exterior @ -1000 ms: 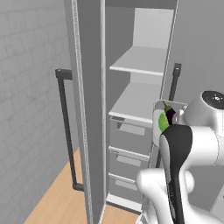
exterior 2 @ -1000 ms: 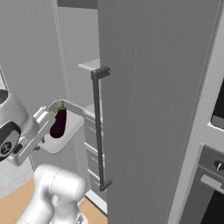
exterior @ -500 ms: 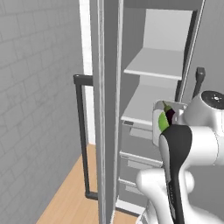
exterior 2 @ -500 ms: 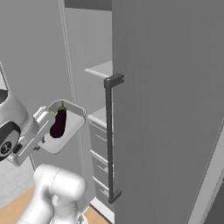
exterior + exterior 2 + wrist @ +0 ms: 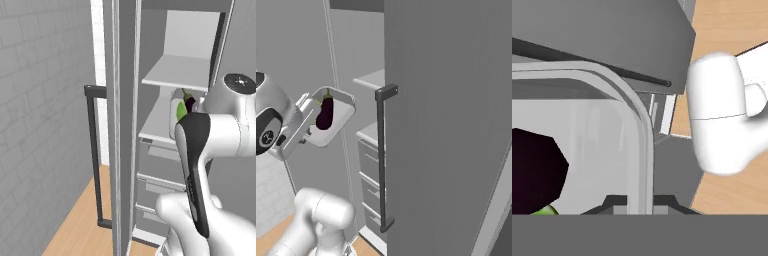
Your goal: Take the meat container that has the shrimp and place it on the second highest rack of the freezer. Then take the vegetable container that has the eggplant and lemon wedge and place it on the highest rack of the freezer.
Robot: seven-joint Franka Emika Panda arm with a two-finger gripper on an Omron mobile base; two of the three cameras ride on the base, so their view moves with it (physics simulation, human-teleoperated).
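Right base view: pale vegetable container (image 5: 338, 120) tipped, holding matte dark eggplant (image 5: 324, 113).

Flat, even light fills the room, with no lamp to trace it to and no glare. Soft shade sits under the freezer (image 5: 170, 125) shelves and behind its open door (image 5: 446, 125). Edges look slightly soft and jagged; up close the eggplant (image 5: 534, 170) is a dark, featureless blot.
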